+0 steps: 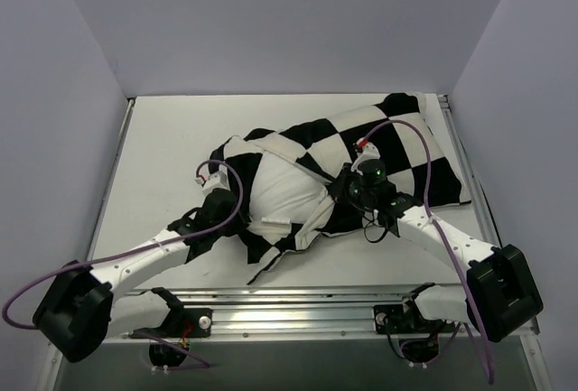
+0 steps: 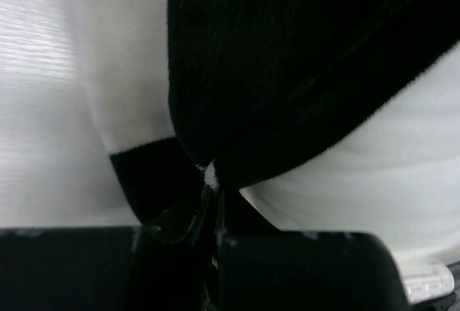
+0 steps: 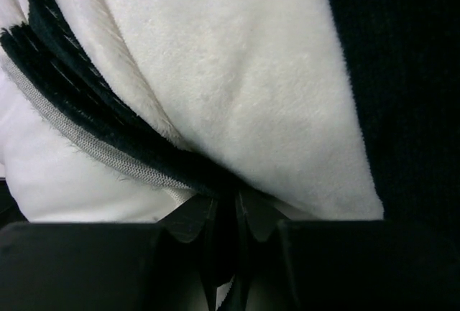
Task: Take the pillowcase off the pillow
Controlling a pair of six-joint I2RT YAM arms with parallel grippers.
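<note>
Noting the table (image 1: 163, 138) first: the pillow (image 1: 282, 194) lies across it from centre toward 3 o'clock, bare white belly showing. The pillowcase (image 1: 402, 138) covers the 1 o'clock end, with strips trailing toward 9. Left gripper (image 2: 213, 182) pinches a black hem at 9 o'clock. Right gripper (image 3: 224, 207) is clamped on bunched hem near centre. I judge these 2 holds spread the mouth for pulling.

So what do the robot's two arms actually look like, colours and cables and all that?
The left arm and right arm have white links with chunky black joint housings. A purple cable loops along each. The wrists are black; the right one shows a small green light. The left pincer and right pincer have black fingers.
</note>
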